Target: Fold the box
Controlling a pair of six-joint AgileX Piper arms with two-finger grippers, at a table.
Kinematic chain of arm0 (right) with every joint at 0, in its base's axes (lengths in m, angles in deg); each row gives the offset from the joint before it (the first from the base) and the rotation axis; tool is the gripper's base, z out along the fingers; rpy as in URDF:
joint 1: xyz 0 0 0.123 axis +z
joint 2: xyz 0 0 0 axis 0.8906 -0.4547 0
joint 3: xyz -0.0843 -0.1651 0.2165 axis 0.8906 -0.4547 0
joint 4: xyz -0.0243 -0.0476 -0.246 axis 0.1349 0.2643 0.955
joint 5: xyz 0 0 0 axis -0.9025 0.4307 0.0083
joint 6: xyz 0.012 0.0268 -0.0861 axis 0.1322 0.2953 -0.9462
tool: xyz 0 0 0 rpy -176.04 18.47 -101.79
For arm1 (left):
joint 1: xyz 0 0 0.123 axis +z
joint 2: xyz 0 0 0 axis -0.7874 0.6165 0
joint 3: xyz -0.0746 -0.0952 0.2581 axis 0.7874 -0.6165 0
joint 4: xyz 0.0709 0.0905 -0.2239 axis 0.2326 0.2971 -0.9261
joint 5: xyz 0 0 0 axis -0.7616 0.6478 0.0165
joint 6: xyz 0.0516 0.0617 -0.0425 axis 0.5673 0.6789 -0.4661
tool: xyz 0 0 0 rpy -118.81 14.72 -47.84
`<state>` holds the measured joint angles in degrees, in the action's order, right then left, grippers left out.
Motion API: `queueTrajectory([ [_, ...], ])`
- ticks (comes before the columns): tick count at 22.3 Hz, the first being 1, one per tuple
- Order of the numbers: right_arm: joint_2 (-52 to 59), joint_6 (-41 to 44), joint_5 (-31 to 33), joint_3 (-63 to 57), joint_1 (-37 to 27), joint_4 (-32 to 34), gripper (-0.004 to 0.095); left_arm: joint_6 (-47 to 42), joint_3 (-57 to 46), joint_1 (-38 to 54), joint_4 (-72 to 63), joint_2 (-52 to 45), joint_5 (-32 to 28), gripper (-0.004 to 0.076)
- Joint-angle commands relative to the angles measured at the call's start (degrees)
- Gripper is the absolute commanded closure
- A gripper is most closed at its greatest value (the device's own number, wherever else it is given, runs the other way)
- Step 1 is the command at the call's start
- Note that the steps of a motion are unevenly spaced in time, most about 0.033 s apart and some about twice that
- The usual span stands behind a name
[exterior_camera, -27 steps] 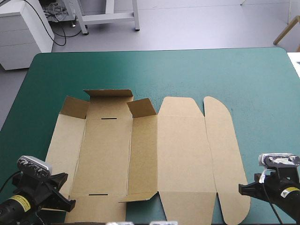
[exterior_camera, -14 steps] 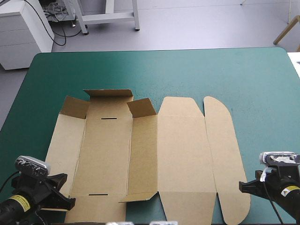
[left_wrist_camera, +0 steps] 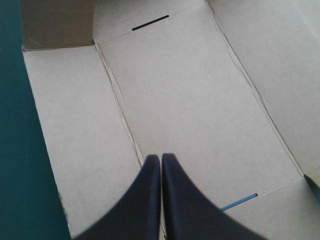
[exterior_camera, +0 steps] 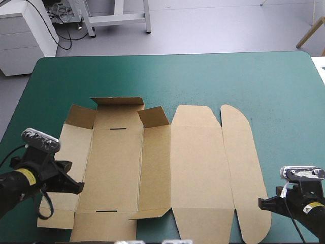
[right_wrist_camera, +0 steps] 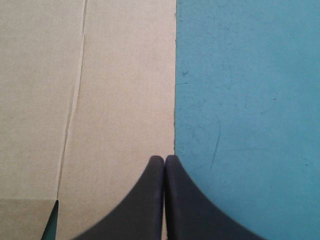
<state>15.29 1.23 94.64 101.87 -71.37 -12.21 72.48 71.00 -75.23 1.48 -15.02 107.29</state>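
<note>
**Box lies flat, both grippers pressed shut**

High view: the brown box (exterior_camera: 195, 168) lies opened out across the middle of the table (exterior_camera: 203, 76), toward its near edge. Most panels lie flat, and 3 flaps at the far left end stand raised. The left gripper (exterior_camera: 77, 188) hangs over the box's leftmost panel, toward its near end. The right gripper (exterior_camera: 261, 204) sits at the near right, just beside the rounded right-hand flap.

Left wrist view: the left gripper (left_wrist_camera: 161, 159) has its 2 black fingers pressed together in 1 pointed arch, with nothing between them. Under and ahead of them spreads the box (left_wrist_camera: 200, 100), creased, with a dark slot (left_wrist_camera: 150, 23) at its far end. The teal-green cover (left_wrist_camera: 20, 150) shows beside the outer panel.

Right wrist view: the right gripper (right_wrist_camera: 164, 159) is likewise pressed together and empty. Its tip is over the box's (right_wrist_camera: 100, 100) straight edge, where board meets teal-green cover (right_wrist_camera: 250, 125).
</note>
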Motion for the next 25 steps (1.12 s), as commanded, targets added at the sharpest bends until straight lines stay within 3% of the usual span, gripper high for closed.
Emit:
queueTrajectory([
  [1,-0.3,-0.2,-2.9,1.3,-0.4,-0.3,0.0927,1.6,4.2,-0.1,-0.5,5.1,-2.8,0.0734],
  [8,-0.3,-0.2,-2.9,1.3,-0.4,-0.3,0.0927,1.9,12.5,3.6,4.3,15.7,-5.6,0.0707],
  [10,-0.3,-0.2,-2.9,1.3,-0.4,-0.3,0.0927,4.0,19.0,13.0,1.7,20.2,-4.6,0.0707],
  [11,-0.3,-0.2,-2.9,1.3,-0.4,-0.3,0.0927,9.4,23.2,21.2,-6.2,23.3,-3.3,0.0707],
  [14,-0.3,-0.2,-2.9,1.3,-0.4,-0.3,0.0927,15.1,26.0,35.1,-19.8,28.2,-4.1,0.0708],
  [16,-0.3,-0.2,-2.9,1.3,-0.4,-0.3,0.0927,18.5,26.0,47.1,-26.8,32.2,0.8,0.0708],
  [18,-0.3,-0.2,-2.9,1.3,-0.4,-0.3,0.0927,22.0,26.0,52.8,-28.3,34.0,6.8,0.0708],
  [22,-0.3,-0.2,-2.9,1.3,-0.4,-0.3,0.0927,23.1,25.3,61.6,-26.9,33.9,7.1,0.0708],
  [25,-0.3,-0.2,-2.9,1.3,-0.4,-0.3,0.0927,25.1,24.2,63.2,-25.5,32.9,7.1,0.0708],
])
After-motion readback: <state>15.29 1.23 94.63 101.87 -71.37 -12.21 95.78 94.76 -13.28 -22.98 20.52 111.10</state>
